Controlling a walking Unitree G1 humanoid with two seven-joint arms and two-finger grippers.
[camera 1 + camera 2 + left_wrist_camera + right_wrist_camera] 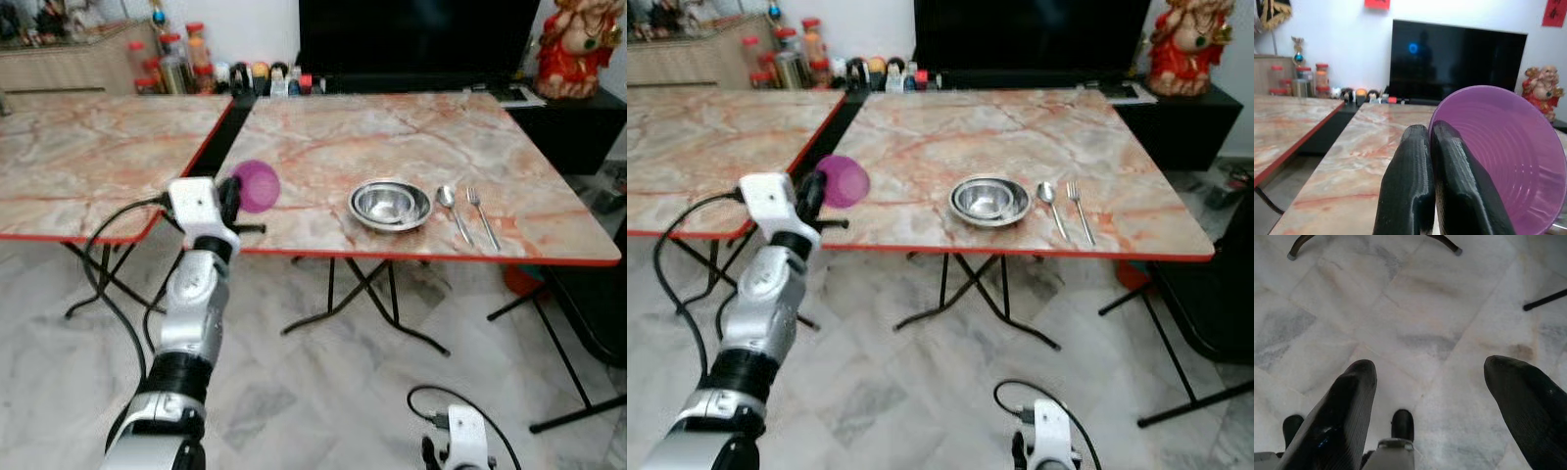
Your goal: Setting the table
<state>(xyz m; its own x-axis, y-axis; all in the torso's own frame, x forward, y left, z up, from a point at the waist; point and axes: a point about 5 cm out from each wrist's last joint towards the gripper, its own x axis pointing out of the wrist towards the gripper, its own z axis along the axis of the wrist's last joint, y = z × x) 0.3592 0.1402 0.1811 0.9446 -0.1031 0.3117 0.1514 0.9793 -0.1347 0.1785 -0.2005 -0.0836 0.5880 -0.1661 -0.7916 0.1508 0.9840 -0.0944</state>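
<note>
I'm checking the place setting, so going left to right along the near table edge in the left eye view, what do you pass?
Left gripper holding the purple cup → steel bowl → spoon → fork.

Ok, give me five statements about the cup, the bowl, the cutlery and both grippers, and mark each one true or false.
1. The left gripper is shut on the purple cup. True.
2. The steel bowl lies on the floor. False: it stands on the marble table, near the front edge.
3. The spoon lies between the bowl and the fork. True.
4. The right gripper holds the fork. False: it hangs open over the floor, holding nothing.
5. The purple cup stands upright on the table. False: it is held tipped on its side, above the table's front left corner.
</note>
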